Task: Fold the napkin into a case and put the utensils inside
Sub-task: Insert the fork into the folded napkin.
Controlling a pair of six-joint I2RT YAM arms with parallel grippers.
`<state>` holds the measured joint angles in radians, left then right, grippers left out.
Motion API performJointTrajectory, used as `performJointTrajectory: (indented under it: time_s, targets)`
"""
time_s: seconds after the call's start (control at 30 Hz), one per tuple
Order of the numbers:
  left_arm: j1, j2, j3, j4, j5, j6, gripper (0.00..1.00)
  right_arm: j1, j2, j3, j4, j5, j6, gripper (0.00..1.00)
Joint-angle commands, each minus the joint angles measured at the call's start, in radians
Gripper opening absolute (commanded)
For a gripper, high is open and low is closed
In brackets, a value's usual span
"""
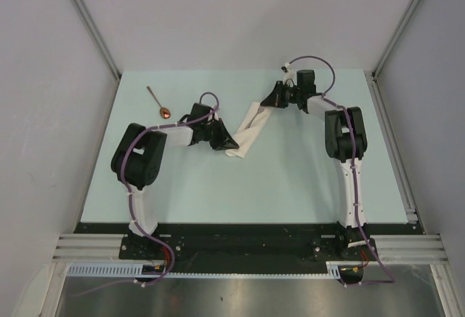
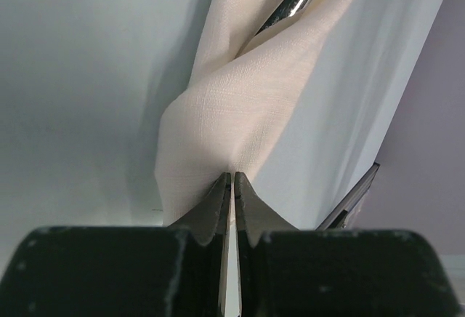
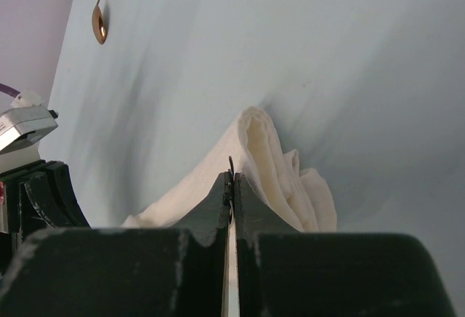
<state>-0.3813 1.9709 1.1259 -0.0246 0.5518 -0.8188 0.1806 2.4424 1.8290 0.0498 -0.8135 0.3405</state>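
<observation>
With the left gripper [image 2: 231,177] and right gripper [image 3: 231,176] each pinched shut on an end of the case [image 1: 251,128], uneven lifting could have tipped the metal handle [image 2: 294,1] out.

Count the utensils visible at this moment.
2. The copper-bowled spoon lies on the table, far left; a shiny metal handle sits within the folded napkin, its head hidden. Others could be wrapped inside.

We count one cream napkin [image 1: 247,129]; one copper-bowled spoon [image 1: 158,104]; one silver utensil handle [image 2: 294,1] within the cloth; two grippers, the left gripper [image 2: 231,180] and the right gripper [image 3: 231,179].
</observation>
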Motion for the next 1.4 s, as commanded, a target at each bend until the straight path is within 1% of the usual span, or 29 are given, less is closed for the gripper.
performJointTrajectory:
  time_s: [0.0,0.27,0.37,0.53,0.67,0.83,1.0,1.1,1.23,1.27,1.37]
  targets:
    - [0.005,0.008,-0.002,0.018,-0.009,0.021,0.08,0.036,-0.063,-0.007,0.018,-0.010,0.014,0.00]
    - [0.005,0.013,0.002,0.015,-0.012,0.021,0.08,0.048,-0.051,-0.017,0.019,-0.035,0.031,0.00]
    - [0.005,0.014,0.005,0.017,-0.013,0.023,0.08,0.051,-0.054,-0.039,0.053,-0.039,0.049,0.00]
    - [0.005,0.016,0.008,0.017,-0.015,0.023,0.07,0.062,-0.052,-0.050,0.048,-0.046,0.057,0.00]
    - [0.005,0.017,0.009,0.015,-0.013,0.023,0.07,0.068,-0.048,-0.054,0.076,-0.059,0.068,0.00]
    - [0.005,0.016,0.011,0.017,-0.013,0.023,0.07,0.072,-0.039,-0.018,0.085,-0.076,0.055,0.02]
    - [0.005,0.016,0.012,0.018,-0.012,0.021,0.07,0.083,0.000,0.053,0.016,-0.088,0.015,0.02]
    - [0.005,0.014,0.011,0.017,-0.009,0.024,0.07,0.088,0.010,0.076,0.010,-0.088,0.017,0.07]
    - [0.005,0.000,0.020,0.008,-0.010,0.029,0.07,0.092,0.041,0.119,-0.005,-0.093,0.005,0.10]
    - [0.005,0.000,0.021,0.002,-0.012,0.032,0.07,0.094,0.049,0.136,-0.039,-0.090,-0.004,0.10]
    - [0.005,-0.004,0.034,-0.009,-0.015,0.038,0.07,0.094,0.061,0.156,-0.044,-0.087,0.003,0.08]
